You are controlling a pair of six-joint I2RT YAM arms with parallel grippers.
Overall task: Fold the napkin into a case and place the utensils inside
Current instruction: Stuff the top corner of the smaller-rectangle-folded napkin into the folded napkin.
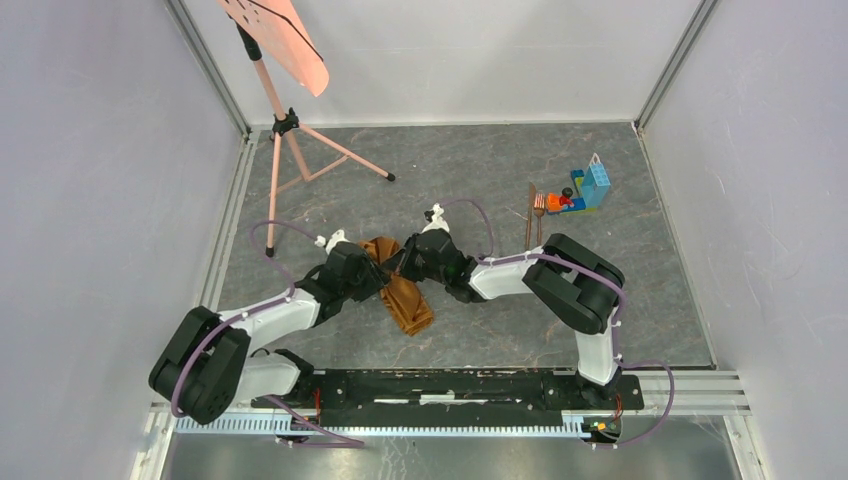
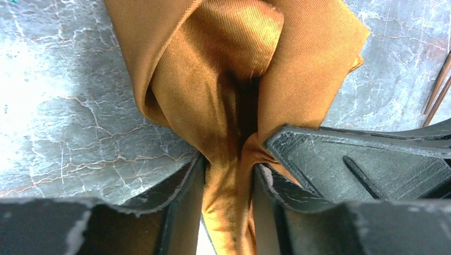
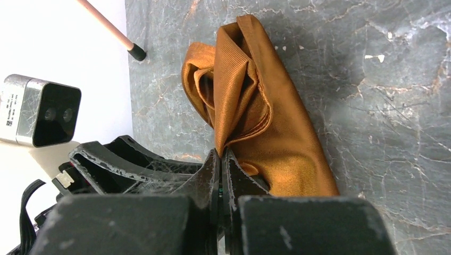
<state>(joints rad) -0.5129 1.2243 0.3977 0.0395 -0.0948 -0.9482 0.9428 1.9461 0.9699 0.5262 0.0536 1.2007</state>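
We are seeing the left gripper clenching a bunched ridge of the napkin and the right gripper pinching a thin fold, around the middle of the table; the glossy, ribbed satin is looking slippery, so any tug is risking it sliding free or crumpling instead of creasing. The utensils, slim and dark, are lying well apart toward the far right corner.

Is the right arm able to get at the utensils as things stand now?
Probably not at once. The right gripper is shut on a fold of the napkin, so it must let go first. The utensils lie apart on its own side, beside the toy bricks, with nothing over them.
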